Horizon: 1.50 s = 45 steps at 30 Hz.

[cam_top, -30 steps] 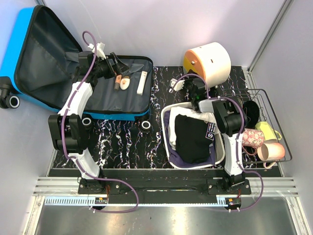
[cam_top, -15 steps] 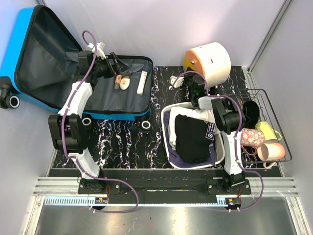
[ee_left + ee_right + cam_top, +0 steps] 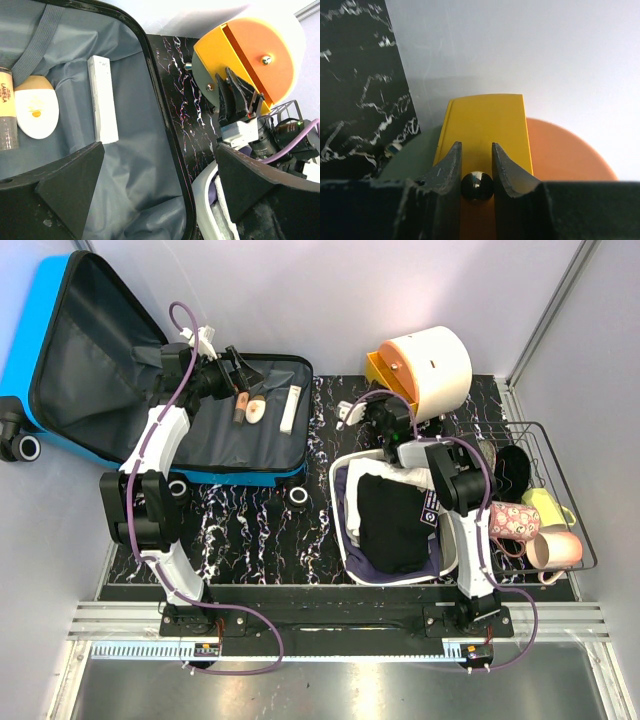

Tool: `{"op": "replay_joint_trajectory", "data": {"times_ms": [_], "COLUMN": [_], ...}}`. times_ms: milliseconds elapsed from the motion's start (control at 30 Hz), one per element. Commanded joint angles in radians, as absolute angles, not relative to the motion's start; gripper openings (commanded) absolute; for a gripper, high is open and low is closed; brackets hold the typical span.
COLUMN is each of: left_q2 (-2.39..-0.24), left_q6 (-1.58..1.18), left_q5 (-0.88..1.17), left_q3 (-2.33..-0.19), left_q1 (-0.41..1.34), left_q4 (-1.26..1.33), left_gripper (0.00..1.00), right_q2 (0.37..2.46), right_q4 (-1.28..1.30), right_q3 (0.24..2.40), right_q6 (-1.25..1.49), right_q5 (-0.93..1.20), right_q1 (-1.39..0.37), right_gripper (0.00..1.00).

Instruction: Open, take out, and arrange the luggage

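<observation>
The left arm rises from its base at the near edge and reaches toward the far-left corner, elbow bent, a purple cable looping over it. The left gripper [image 3: 160, 200] hangs over the flat half of the luggage [image 3: 95, 350] with its fingers spread wide, nothing between them. The right arm stretches from the near edge over the white basin [image 3: 343, 530] to the far edge. There the right gripper [image 3: 476, 160] is pinched narrow on the small metal knob [image 3: 477, 186] of a yellow drawer [image 3: 485, 117], which sticks out of the round white box [image 3: 435, 365].

The luggage lies wide open at the far-left corner. Its bright blue lid stands tilted against the left wall, dark grey lining facing the room. The other half lies flat on the table [image 3: 250, 530], black wheels toward the near edge. On that lining lie a tube [image 3: 5, 110], a cream oval pad [image 3: 36, 102] just beside it, and a long white box [image 3: 102, 100] a little apart, toward the right rim.

A strip of black marbled top shows bare between the luggage's right rim and the basin, and another band runs along the near edge in front of the wheels. The basin, holding dark clothes [image 3: 395, 520], sits right of the middle. A wire basket [image 3: 580, 540] with cups fills the right edge, close beside the right arm.
</observation>
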<state>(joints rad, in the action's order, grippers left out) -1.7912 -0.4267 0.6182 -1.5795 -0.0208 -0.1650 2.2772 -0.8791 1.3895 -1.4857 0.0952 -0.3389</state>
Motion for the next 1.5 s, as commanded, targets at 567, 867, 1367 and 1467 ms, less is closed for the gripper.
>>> {"op": "replay_joint_trajectory", "data": {"times_ms": [567, 867, 1367, 1467], "left_q2": [-1.818, -2.034, -2.293, -2.318], "left_q6": [-0.298, -0.006, 0.061, 0.049], "left_q5": [0.508, 0.404, 0.471, 0.482], "left_q3": [-1.667, -1.914, -2.125, -2.123], "left_q1": [-0.026, -0.020, 0.081, 0.116], "left_q4": [-0.271, -0.545, -0.566, -0.549], "left_gripper": [0.99, 0.99, 0.76, 0.74], "right_q2": [2.214, 1.993, 1.818, 1.818], "right_q4": [-0.855, -0.576, -0.111, -0.042], "right_q3": [1.401, 1.376, 1.580, 1.620], "right_q6": [-1.346, -1.054, -0.493, -0.408], "right_q5": [0.008, 0.077, 0.110, 0.083], "right_q1": [-0.486, -0.486, -0.473, -0.457], "right_gripper": [0.71, 0.86, 0.90, 0.91]}}
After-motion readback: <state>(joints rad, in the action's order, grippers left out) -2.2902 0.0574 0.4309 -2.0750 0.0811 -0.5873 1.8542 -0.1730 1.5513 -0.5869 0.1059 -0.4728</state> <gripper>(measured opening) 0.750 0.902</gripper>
